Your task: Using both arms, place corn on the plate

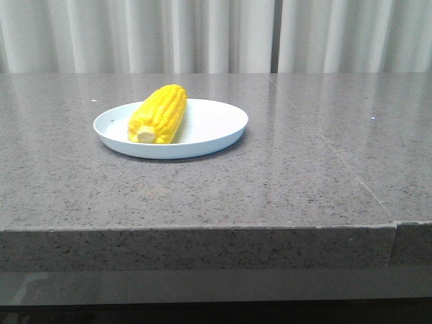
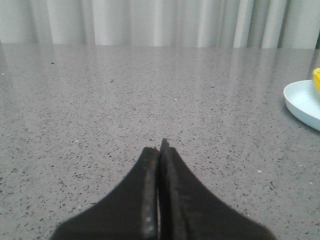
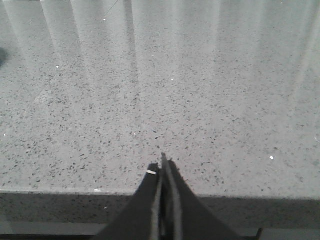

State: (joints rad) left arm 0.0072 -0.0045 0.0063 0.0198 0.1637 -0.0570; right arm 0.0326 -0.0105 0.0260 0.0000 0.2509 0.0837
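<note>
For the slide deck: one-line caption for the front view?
Corn lying on the plate on the grey table, no arms in view.

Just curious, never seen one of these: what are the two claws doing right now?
Left gripper: closed, holding nothing.
Right gripper: closed, holding nothing.

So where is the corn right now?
In the front view the corn lies on the left half of the plate, stub end toward the camera, left of the table's centre.

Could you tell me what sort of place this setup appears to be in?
Probably an indoor lab or test bench: a speckled grey stone counter, pale curtains behind it, and only a plate holding corn.
</note>
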